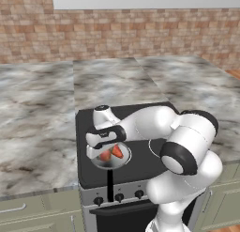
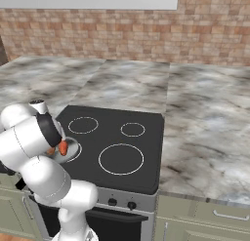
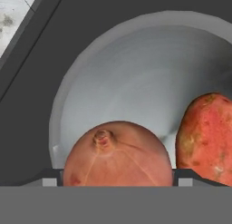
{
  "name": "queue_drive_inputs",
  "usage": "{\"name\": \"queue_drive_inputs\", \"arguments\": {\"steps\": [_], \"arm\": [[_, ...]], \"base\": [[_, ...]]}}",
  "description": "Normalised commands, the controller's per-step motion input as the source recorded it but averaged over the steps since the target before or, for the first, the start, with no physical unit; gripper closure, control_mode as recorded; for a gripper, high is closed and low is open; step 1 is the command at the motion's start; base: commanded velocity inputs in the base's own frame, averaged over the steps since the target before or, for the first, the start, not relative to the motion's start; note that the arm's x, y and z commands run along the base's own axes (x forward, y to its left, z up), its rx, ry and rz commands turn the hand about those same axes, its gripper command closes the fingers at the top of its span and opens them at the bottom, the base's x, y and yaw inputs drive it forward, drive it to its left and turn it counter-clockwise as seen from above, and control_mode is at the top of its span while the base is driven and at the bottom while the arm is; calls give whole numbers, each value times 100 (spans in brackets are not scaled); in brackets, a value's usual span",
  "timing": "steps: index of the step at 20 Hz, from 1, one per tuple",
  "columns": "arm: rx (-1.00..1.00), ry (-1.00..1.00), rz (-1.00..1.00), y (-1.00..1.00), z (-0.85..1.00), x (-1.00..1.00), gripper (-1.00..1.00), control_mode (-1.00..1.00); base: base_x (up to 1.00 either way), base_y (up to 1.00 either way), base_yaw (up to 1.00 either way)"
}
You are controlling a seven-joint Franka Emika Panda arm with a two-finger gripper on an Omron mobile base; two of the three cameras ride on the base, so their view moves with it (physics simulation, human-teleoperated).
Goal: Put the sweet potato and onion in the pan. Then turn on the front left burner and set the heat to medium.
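Two vegetables: both over the pan (image 3: 77, 96).
Onion (image 3: 118, 155): between the fingertips (image 3: 50, 181), above the pan's floor.
Sweet potato (image 3: 206, 137): inside the pan, just beside the onion.
Gripper (image 3: 117, 182): pinching the onion.
Pan: on the stovetop (image 1: 89, 165), front left corner.

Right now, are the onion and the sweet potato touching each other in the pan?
Cannot tell. In the hand view the onion comes right up beside the sweet potato's edge, too close to be sure of a gap.

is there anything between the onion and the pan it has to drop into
Nothing visible does. In the hand view the onion sits between the gripper fingertips right over the pan, whose bare floor lies open beyond it. The sweet potato already lies in the pan, off to one side.
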Motion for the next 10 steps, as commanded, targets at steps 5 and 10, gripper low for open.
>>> {"name": "queue_drive_inputs", "arguments": {"steps": [5, 10], "arm": [[0, 0, 0, 0, 0, 0, -100, -100], [0, 0, 0, 0, 0, 0, -100, -100]], "base": [[0, 0, 0], [0, 0, 0]]}}
